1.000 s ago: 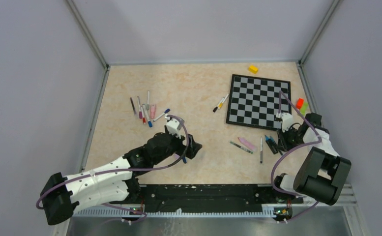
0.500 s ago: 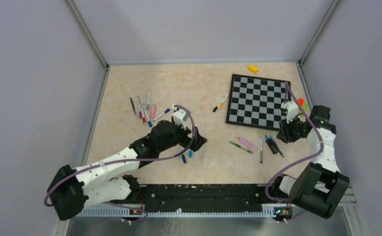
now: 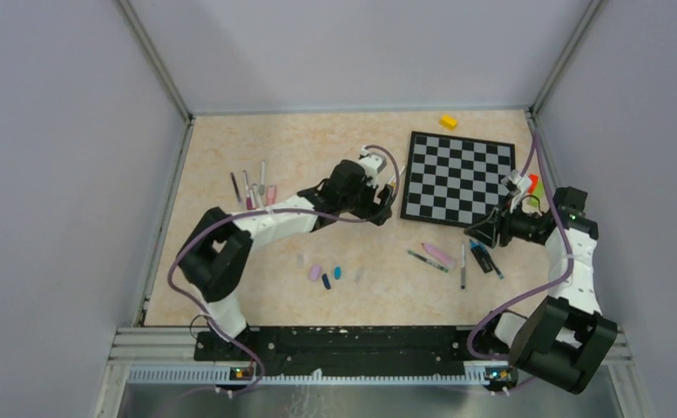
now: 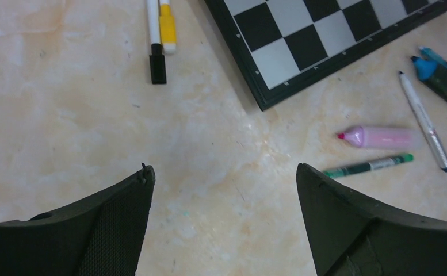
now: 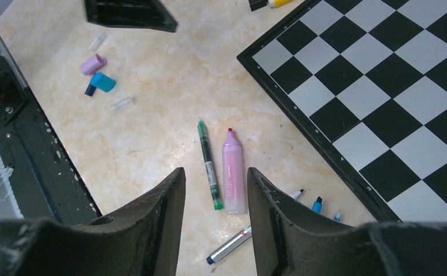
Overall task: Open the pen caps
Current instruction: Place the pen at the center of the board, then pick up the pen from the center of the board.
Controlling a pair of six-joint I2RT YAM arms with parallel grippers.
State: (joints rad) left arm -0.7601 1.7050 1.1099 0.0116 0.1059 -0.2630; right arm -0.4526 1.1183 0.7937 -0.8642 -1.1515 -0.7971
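Loose pen caps (image 3: 314,273) are bunched front-centre on the surface (image 3: 256,252), out of the way. Left pincer (image 4: 224,172) is held wide apart, seemingly readied for the black-capped pen (image 4: 154,40); right pincer (image 5: 215,172) is partly open, empty, over the pink highlighter (image 5: 232,172).

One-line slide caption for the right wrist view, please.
Right gripper, jaws open, above a pink highlighter and green pen beside the chessboard; loose pen caps top left.

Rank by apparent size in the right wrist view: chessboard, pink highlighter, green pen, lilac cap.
1. chessboard, cropped but by far the largest
2. pink highlighter
3. green pen, about as long as the highlighter but much thinner
4. lilac cap
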